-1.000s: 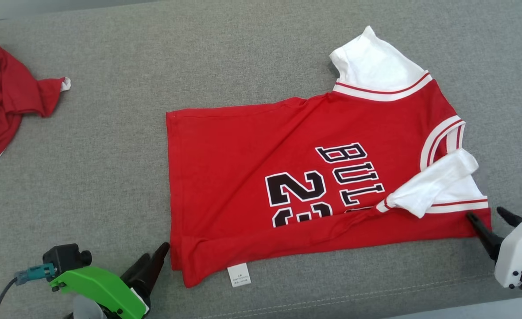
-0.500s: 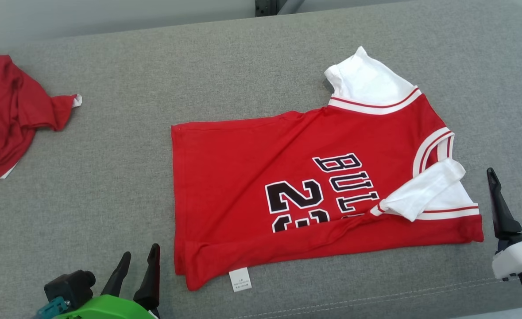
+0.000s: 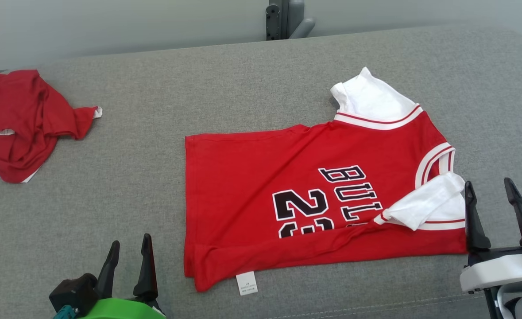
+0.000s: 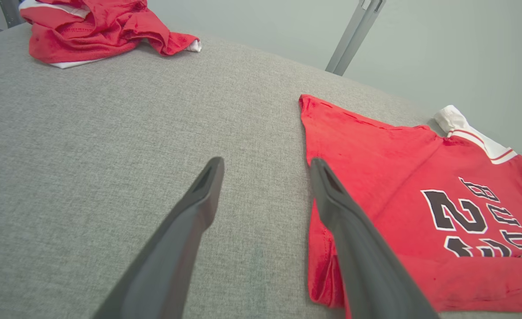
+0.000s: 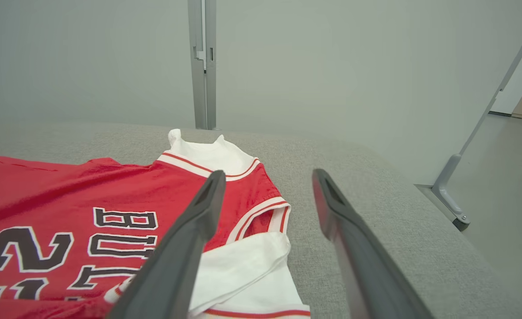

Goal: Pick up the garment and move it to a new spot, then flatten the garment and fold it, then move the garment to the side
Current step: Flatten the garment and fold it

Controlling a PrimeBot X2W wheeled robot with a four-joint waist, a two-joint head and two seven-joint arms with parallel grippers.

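Plainly, your limp, light red-and-white knit jersey (image 3: 314, 186) wanted pinching at its edges; left gripper (image 3: 130, 239) and right gripper (image 3: 488, 182) gaped empty.

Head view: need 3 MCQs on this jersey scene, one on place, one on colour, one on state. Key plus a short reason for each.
1. Where does the crumpled garment lie relative to the jersey?
A. on top of it
B. apart from it, to the robot's left
C. apart from it, to the robot's right

2. What colour are the jersey's sleeves?
A. white
B. black
C. grey

3. The left gripper and right gripper are:
A. both shut on the jersey
B. left shut, right open
C. both open, gripping nothing

Key:
1 B, bare grey fabric separates them, with the crumpled one at the far left.
2 A, both sleeves are white with red trim.
3 C, each wrist view shows the fingers spread with nothing pinched between them.
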